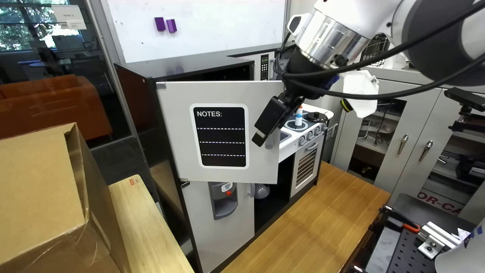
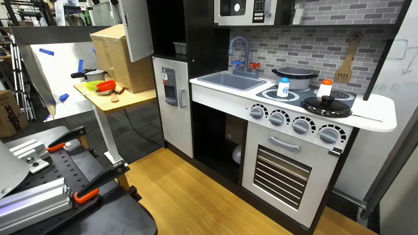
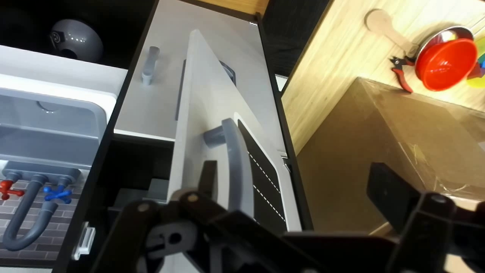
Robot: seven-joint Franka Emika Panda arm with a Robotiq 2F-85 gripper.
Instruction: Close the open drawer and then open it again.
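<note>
On the play kitchen (image 2: 225, 101): the upper door (image 1: 221, 94), bearing a black notes panel (image 1: 221, 142), stood swung open above the closed lower door (image 2: 174, 130).
End effector (image 3: 293, 176): near the free edge of the upper door, its fingers (image 3: 209, 176) spread wide; in the wrist view the door's grey handle (image 3: 239, 170) lay between them, just beside one finger, and whether they touched I could not tell.
Sink (image 2: 228, 81): grey, and a faucet (image 2: 247, 55) rose behind it with a blue tap (image 2: 237, 62) and a red tap (image 2: 254, 66).
Stove (image 2: 303, 94): a pot (image 2: 300, 83) stood at the back, a blue-topped shaker (image 2: 283, 88) and an orange-topped shaker (image 2: 325, 88) stood upright, and a black lid (image 2: 326, 109) lay at the front.
Tiled wall (image 2: 279, 47): a wooden spatula (image 2: 343, 71) hung there, blade down.
Desk (image 3: 341, 57): it carried a cardboard box (image 2: 111, 58), a red bowl (image 3: 447, 64), a wooden spoon (image 3: 380, 22) and, just beside the bowl, red-handled pliers (image 3: 398, 63).
</note>
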